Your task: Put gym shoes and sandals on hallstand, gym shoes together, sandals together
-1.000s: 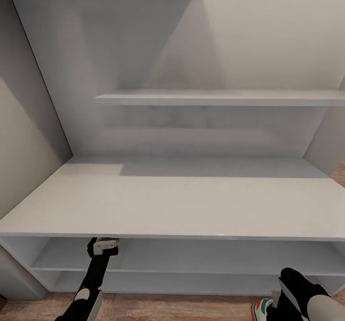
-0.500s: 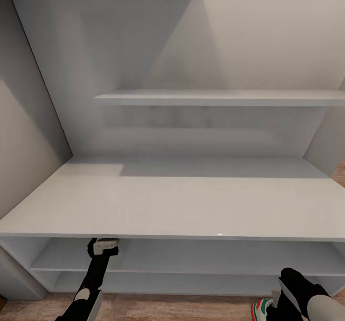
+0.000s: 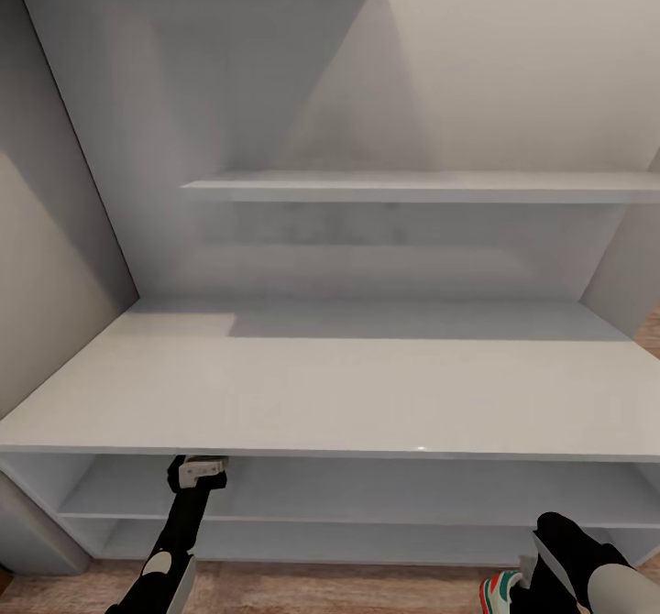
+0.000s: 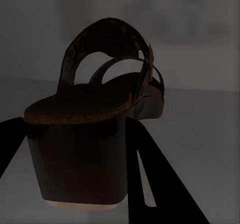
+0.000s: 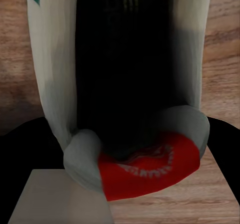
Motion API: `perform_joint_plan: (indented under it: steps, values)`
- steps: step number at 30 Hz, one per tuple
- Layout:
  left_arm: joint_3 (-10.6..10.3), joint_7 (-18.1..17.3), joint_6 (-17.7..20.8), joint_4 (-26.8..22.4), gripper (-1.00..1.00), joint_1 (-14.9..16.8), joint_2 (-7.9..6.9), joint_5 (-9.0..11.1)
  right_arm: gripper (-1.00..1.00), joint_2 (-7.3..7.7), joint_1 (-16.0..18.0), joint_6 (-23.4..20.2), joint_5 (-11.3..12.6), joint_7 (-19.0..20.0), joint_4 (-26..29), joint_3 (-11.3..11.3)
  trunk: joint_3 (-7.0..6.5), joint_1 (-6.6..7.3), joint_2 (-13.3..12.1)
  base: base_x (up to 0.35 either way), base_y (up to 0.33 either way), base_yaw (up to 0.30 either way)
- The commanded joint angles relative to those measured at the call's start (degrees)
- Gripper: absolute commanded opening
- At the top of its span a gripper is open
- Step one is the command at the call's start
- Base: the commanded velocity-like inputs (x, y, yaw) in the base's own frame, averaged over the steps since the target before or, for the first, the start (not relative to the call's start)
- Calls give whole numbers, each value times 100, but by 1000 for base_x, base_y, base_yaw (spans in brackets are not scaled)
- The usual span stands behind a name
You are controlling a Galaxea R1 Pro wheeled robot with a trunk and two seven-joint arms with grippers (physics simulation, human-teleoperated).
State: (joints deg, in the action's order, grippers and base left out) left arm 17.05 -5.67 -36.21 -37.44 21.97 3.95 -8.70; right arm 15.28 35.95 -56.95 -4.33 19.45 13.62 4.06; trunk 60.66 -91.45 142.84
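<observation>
The robot stands right up against the hallstand (image 3: 348, 394), both arms low. The left gripper (image 3: 197, 472) reaches in under the broad top, into the upper of the two low shelves, and its wrist camera stares at the heel of a brown sandal (image 4: 95, 129), close up and in shadow, the straps arching away. The dark fingers (image 4: 165, 184) flank that heel block on both sides; whether they pinch it or stand just off it, I cannot tell from here, nor whether the sole rests on the shelf. Deep in the shelf makes sense: the sandal ends up on the rack, clear of the floor.

On the other side, the right gripper (image 3: 536, 564) hangs low beside a gym shoe (image 3: 500, 591), over the corridor floor (image 3: 321, 586). Its wrist view looks down into the shoe's dark opening, red heel lining nearest, wood planks behind. It appears clamped on the heel collar, kept waiting, I'd judge, for its turn at the rack.
</observation>
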Motion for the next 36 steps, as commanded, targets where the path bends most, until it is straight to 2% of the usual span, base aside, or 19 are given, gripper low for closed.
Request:
perform_joint_plan:
  steps: [1, 21, 22, 36]
  values:
    - [0, 3, 0, 0, -100, -2, 0, 0, -100, -2, 0, -1, 2, 4, 0, -1, 0, 0, 0, 0, 0, 0]
    - [0, 8, 0, 0, -100, 0, 0, 0, -100, 0, 0, -1, 2, 6, -2, -1, 0, 0, 0, 0, 0, 0]
    - [0, 9, 0, 0, 100, 0, 0, 0, -100, 0, 0, -1, 2, 6, -3, -1, 0, 0, 0, 0, 0, 0]
    - [0, 0, 0, 0, 100, 0, 0, 0, -100, -2, 0, -1, 2, 3, 0, -1, 0, 0, 0, 0, 0, 0]
